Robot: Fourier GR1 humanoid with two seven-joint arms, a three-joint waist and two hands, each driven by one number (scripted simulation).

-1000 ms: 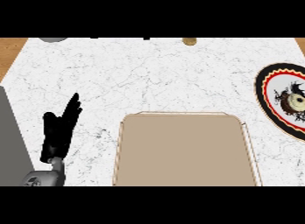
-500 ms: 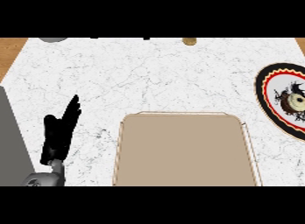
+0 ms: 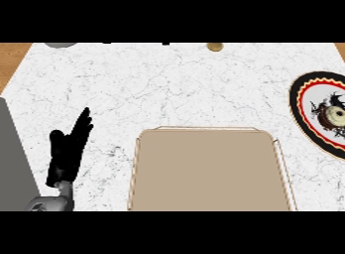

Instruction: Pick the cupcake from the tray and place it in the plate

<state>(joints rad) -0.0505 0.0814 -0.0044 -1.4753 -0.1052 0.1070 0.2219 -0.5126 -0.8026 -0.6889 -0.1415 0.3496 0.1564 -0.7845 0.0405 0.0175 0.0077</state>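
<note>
While my left hand (image 3: 67, 151) rests with fingers straight, holding nothing, I see the tray (image 3: 208, 171) just right of it and the cupcake (image 3: 338, 118) on the plate (image 3: 311, 106) farther right.

Under me I see a white marble counter (image 3: 168, 94) with thin grey veining, filling most of my view. Past its far corners, warm brown wood (image 3: 3, 57) shows at the upper left and again at the upper right. A flat grey block (image 3: 7, 154) stands along my left edge, reaching from mid-height down to the bottom. At the far edge of the counter sits a small round tan thing (image 3: 215, 47), cut off by the top of the view. A grey rounded shape (image 3: 58, 44) pokes in near the upper left corner; I cannot tell what it is.
</note>
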